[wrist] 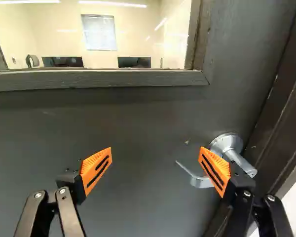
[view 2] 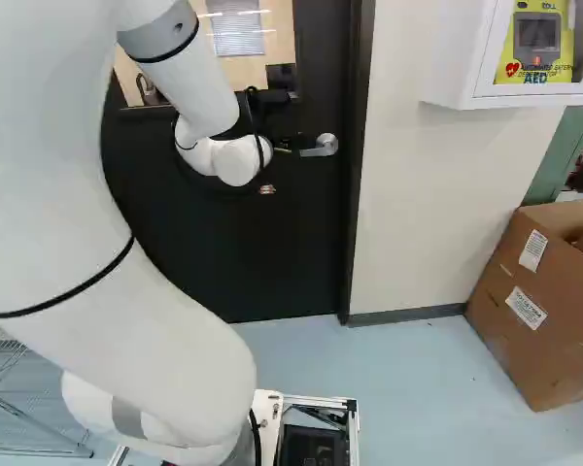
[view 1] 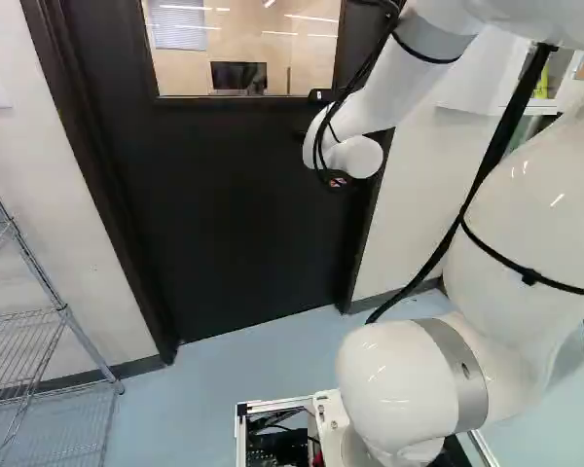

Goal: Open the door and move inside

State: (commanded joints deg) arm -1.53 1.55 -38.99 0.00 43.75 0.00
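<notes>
Wrist view: had the silver lever handle [wrist: 241, 162] partly behind one orange pad [wrist: 214, 170], on the closed black door [view 1: 243, 214].
Spread the two fingers wide open and pointed them at the door, but could not tell contact from a gap at the handle. Held the gripper [view 2: 282, 149] near the handle in the right base view, lower than the window [view 1: 243, 49]. Rose with the white arm [view 1: 530, 214] from the foot of both base views, bent high over the base, then sloped the forearm [view 2: 196, 87] forward and down to the rounded wrist joint [view 2: 237, 160]. Stood near a wire shelf [view 1: 64, 313] at the left of the left base view, with a white wall cabinet [view 2: 454, 68] and a cardboard box [view 2: 534, 330] at the right of the right base view.
</notes>
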